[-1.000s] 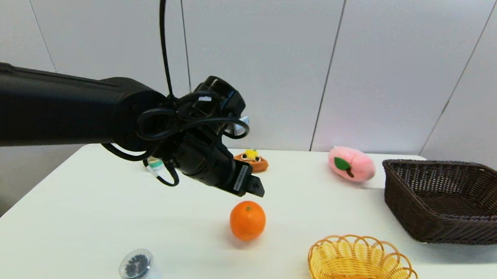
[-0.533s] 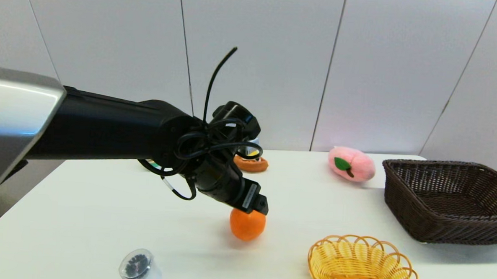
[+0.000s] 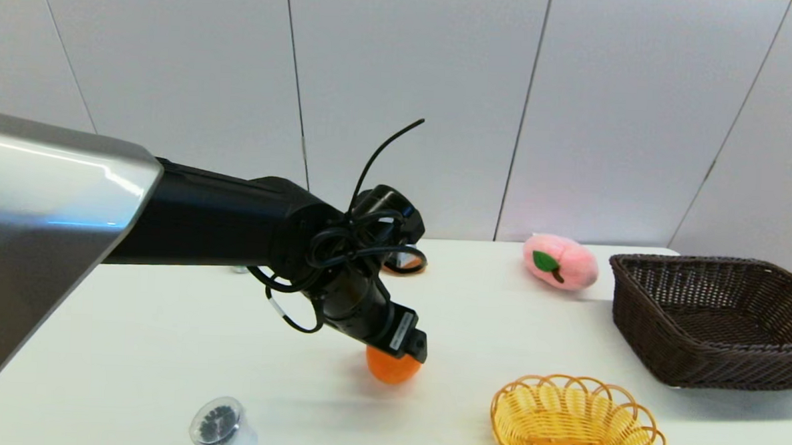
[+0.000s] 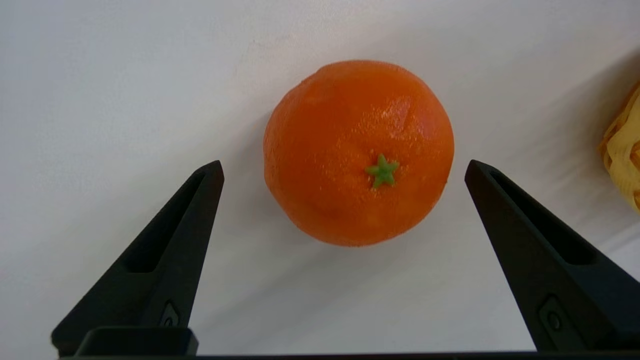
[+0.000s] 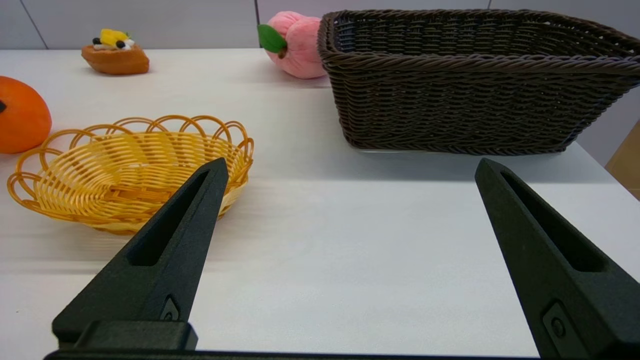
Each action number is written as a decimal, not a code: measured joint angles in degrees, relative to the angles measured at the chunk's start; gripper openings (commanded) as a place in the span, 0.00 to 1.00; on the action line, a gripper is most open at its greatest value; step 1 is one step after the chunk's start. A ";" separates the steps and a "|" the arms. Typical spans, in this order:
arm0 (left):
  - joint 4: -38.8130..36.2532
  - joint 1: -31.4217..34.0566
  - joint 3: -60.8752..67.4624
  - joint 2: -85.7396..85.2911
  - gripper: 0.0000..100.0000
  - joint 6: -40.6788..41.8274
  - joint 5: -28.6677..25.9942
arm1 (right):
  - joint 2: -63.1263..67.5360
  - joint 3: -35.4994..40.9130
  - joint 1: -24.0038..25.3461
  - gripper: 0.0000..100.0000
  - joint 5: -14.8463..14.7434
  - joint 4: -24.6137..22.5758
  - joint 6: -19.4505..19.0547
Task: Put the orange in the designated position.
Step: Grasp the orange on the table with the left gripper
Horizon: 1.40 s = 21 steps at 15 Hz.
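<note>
Fingers of the left gripper (image 4: pixel 342 172) are wide open, lower now, one each side of the orange (image 4: pixel 358 152); no squeeze yet. Closing comes next, I think; the right gripper (image 5: pixel 350 170) waits, open too.

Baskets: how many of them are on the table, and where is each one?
2. The yellow wicker basket sits at the near edge, right of the orange. The dark brown wicker basket stands farther right.
</note>
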 measured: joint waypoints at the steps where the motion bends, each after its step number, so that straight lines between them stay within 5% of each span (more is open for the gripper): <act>1: -0.09 -0.20 -0.48 0.45 1.00 0.00 0.00 | 0.00 0.00 0.00 1.00 0.00 0.00 0.00; 12: -1.16 -1.00 -2.76 5.71 1.00 -0.37 2.10 | 0.00 -0.02 0.00 1.00 0.00 -0.01 0.00; 13: -1.71 -0.94 -2.76 6.05 0.00 -0.37 2.47 | 0.00 0.00 0.00 1.00 0.00 0.00 -0.02; 21: -2.17 -0.80 -2.76 6.56 0.00 -0.37 2.50 | 0.00 0.00 0.00 1.00 0.00 -0.01 0.00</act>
